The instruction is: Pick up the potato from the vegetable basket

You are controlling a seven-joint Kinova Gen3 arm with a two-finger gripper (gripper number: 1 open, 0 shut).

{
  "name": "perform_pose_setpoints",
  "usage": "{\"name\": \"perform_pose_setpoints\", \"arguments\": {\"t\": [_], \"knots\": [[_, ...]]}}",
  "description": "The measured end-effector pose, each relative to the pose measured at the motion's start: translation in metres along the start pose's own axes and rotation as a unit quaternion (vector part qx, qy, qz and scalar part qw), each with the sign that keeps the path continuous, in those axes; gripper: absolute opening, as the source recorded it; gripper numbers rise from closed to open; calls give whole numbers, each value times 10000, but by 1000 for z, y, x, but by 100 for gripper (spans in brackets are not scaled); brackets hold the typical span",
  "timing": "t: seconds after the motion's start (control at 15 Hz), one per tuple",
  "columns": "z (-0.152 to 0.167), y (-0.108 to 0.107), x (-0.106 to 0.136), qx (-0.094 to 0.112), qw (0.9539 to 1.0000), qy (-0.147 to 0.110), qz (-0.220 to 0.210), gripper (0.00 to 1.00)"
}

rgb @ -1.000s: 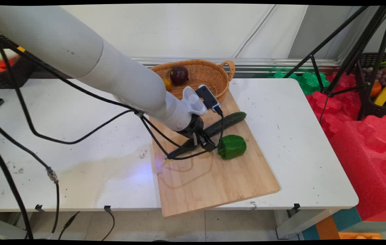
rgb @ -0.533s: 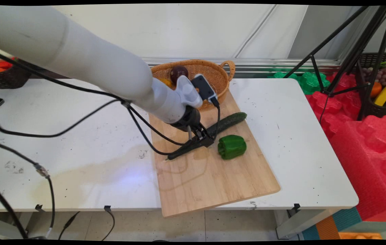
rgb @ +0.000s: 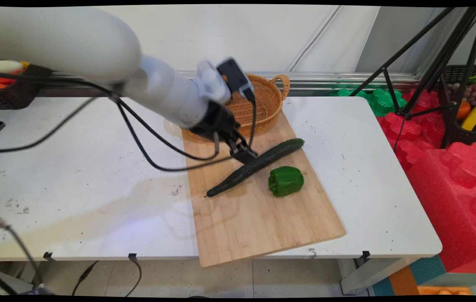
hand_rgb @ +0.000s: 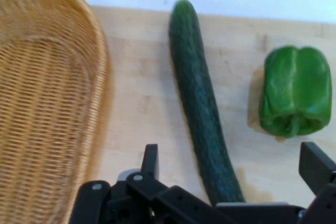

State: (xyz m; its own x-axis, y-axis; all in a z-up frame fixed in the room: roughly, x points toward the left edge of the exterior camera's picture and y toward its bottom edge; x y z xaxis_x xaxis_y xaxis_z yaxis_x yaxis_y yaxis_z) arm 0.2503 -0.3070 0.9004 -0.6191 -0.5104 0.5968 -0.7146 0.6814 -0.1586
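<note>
Pincer (rgb: 244, 154) sits above the cucumber (rgb: 256, 166), jaws spread wide and gripping nothing; in the hand view one finger (hand_rgb: 150, 160) shows at 9 o'clock of the cucumber (hand_rgb: 201, 103) and the other finger (hand_rgb: 315, 166) well off at 3 o'clock, so the cucumber runs between them. The fingertips do not touch it. A second ago the pincer was lower and nearer the cucumber's thin end; it has since risen and shifted toward the basket.

Cucumber lies flat and diagonal on the cutting board (rgb: 263, 222), thin stem end at 7 o'clock, thick end at 1 o'clock reaching the board's edge. Same spot as in the earlier frames.

Green pepper (rgb: 286, 180) rests on its side on the board, just beside the cucumber at its 4 o'clock, apart from it. In the hand view the pepper (hand_rgb: 293, 94) is at 3 o'clock of the cucumber with a bare strip of board (hand_rgb: 136, 103) between.

Wicker basket (rgb: 263, 98) stands at the board's 12 o'clock end, partly overlapping it; the arm's wrist hides its left part and its contents. In the hand view the basket (hand_rgb: 47, 103) fills the 9 o'clock side.

Board lies on the white bench (rgb: 95, 167), its near edge overhanging the bench's front. Black cables (rgb: 145, 142) hang from the arm over the bench.
</note>
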Motion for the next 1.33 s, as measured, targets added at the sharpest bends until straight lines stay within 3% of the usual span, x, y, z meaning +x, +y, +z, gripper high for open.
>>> {"name": "perform_pose_setpoints", "arguments": {"t": [0.27, 0.53, 1.07, 1.33], "knots": [[-39, -29, 10, 175, 9997, 142, -53, 100], [-58, -71, 18, 529, 9984, 147, -109, 100], [-42, -156, 14, 1054, 9935, -251, -339, 100], [-20, -185, 7, 1148, 9909, -541, -445, 100]]}}
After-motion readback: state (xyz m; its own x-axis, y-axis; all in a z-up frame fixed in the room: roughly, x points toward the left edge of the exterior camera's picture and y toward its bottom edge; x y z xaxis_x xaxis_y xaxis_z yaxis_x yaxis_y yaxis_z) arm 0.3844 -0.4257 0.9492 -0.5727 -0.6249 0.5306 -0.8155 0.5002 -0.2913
